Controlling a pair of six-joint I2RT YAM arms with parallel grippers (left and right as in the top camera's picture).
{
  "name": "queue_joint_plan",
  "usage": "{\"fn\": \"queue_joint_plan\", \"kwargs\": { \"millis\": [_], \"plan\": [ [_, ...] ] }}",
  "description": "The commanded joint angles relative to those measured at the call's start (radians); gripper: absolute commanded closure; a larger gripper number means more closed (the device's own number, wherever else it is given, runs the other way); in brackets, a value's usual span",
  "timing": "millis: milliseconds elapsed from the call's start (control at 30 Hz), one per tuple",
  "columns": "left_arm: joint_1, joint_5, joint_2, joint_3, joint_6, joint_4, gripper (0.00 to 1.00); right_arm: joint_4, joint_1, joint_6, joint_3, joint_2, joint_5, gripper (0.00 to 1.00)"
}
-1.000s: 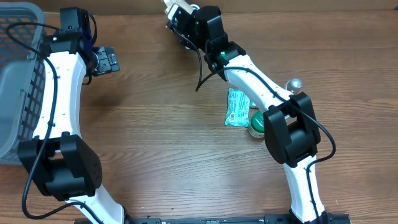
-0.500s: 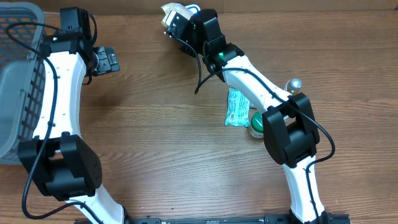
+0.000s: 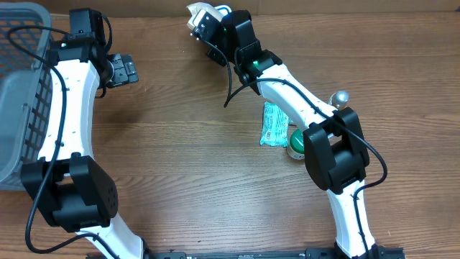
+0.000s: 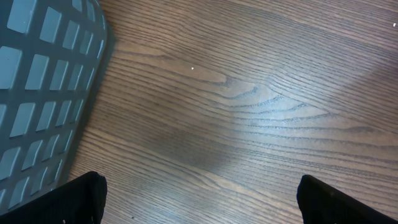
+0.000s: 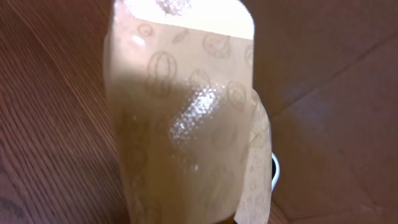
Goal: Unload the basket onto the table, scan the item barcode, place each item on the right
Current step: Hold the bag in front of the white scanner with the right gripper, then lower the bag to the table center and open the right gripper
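The item is a pale beige pouch point(image 3: 201, 14) printed with small round motifs, held up at the table's far edge in the overhead view. My right gripper point(image 3: 210, 27) is shut on it. In the right wrist view the pouch point(image 5: 180, 124) fills the middle of the picture and hides my fingers; no barcode shows on the side facing the camera. My left gripper point(image 3: 122, 70) hangs open over bare wood at the upper left, with nothing between its black fingertips point(image 4: 84, 196).
A grey slatted basket point(image 3: 18, 93) stands at the left edge, close to the left arm, and its wall point(image 4: 43, 93) shows in the left wrist view. A green packet point(image 3: 274, 124), a green round tin point(image 3: 296, 142) and a small silver object point(image 3: 339, 96) lie beside the right arm.
My right gripper has shifted slightly toward me with the pouch over the last second. The left arm has not moved.
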Motion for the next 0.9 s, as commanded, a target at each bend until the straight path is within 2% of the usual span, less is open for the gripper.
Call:
{"fn": "queue_joint_plan", "kwargs": {
  "millis": [0,233,433,667,867],
  "plan": [
    [0.002,-0.008,-0.022,0.019,0.0,0.002,0.0,0.006,0.004,0.069,0.019,-0.01,-0.018,0.96],
    [0.002,-0.008,-0.022,0.019,0.0,0.002,0.0,-0.006,-0.035,0.228,0.019,-0.107,-0.087,0.96],
    [0.002,-0.008,-0.022,0.019,0.0,0.002,0.0,-0.135,-0.107,0.494,0.019,-0.243,-0.322,0.96],
    [0.002,-0.008,-0.022,0.019,0.0,0.002,0.0,-0.485,-0.193,0.691,0.018,-0.297,-0.719,0.96],
    [0.002,-0.008,-0.022,0.019,0.0,0.002,0.0,-0.855,-0.196,0.683,-0.016,-0.268,-0.681,0.96]
  ]
}}
